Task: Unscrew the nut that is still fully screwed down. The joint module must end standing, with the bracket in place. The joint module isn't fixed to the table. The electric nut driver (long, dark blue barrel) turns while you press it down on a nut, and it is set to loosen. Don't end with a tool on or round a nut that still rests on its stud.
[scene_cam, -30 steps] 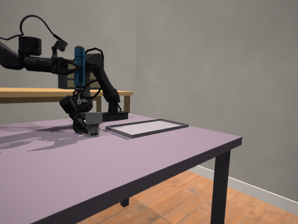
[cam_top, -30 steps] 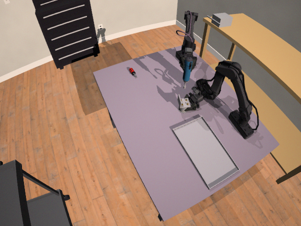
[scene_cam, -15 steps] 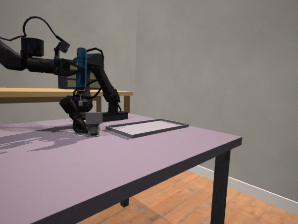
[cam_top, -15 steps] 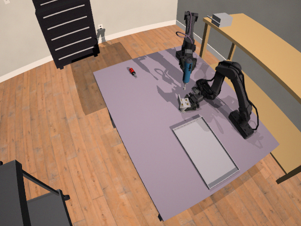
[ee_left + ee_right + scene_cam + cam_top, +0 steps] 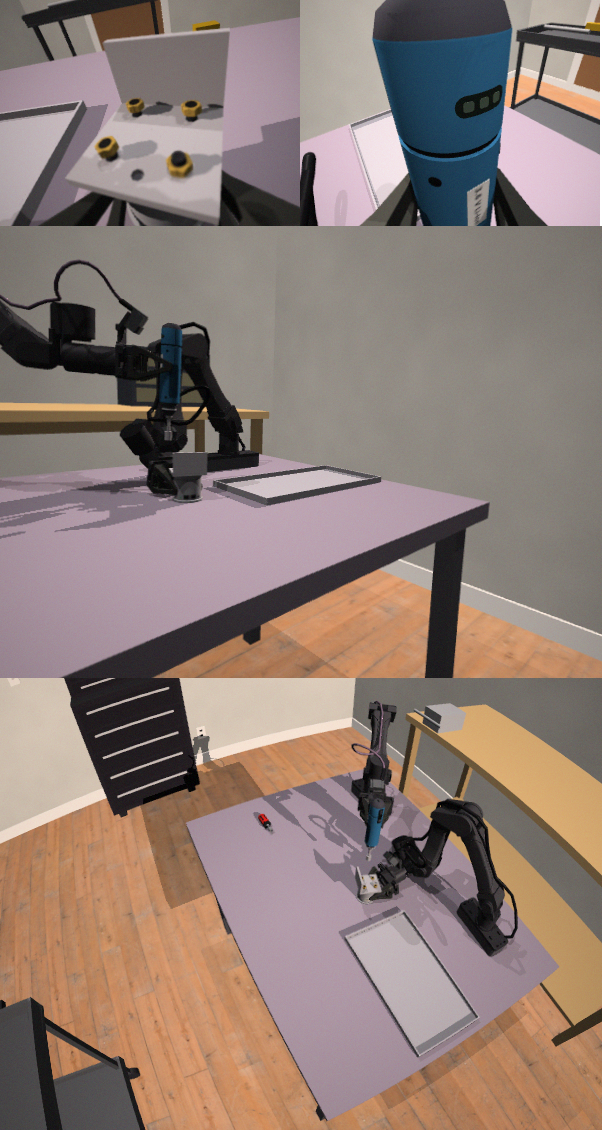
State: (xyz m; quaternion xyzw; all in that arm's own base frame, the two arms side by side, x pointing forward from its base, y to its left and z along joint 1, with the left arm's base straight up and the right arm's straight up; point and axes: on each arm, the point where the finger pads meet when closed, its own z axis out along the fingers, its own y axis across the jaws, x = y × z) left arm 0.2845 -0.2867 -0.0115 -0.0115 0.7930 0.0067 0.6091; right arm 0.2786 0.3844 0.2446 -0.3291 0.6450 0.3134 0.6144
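The joint module [image 5: 366, 897] [image 5: 189, 491] stands upright on the table. Its pale bracket [image 5: 190, 464] [image 5: 170, 67] is in place. In the left wrist view, the front-right nut [image 5: 179, 167] sits low, its stud poking through; the front-left nut [image 5: 107, 147] and two rear nuts [image 5: 135, 105] [image 5: 191, 108] sit high on their studs. My left gripper [image 5: 163, 171] is shut on the joint module's body below the bracket plate, fingertips mostly hidden. My right gripper [image 5: 170, 369] [image 5: 454, 175] is shut on the blue nut driver [image 5: 374, 827] [image 5: 450, 90], nearly upright, its socket [image 5: 168, 434] above and beside the bracket, touching nothing.
A shallow grey tray [image 5: 410, 983] [image 5: 268, 501] lies close beside the module. A small red screwdriver [image 5: 264, 821] lies near the table's far edge in the top view. My left forearm reaches in low beside the module, close to the driver.
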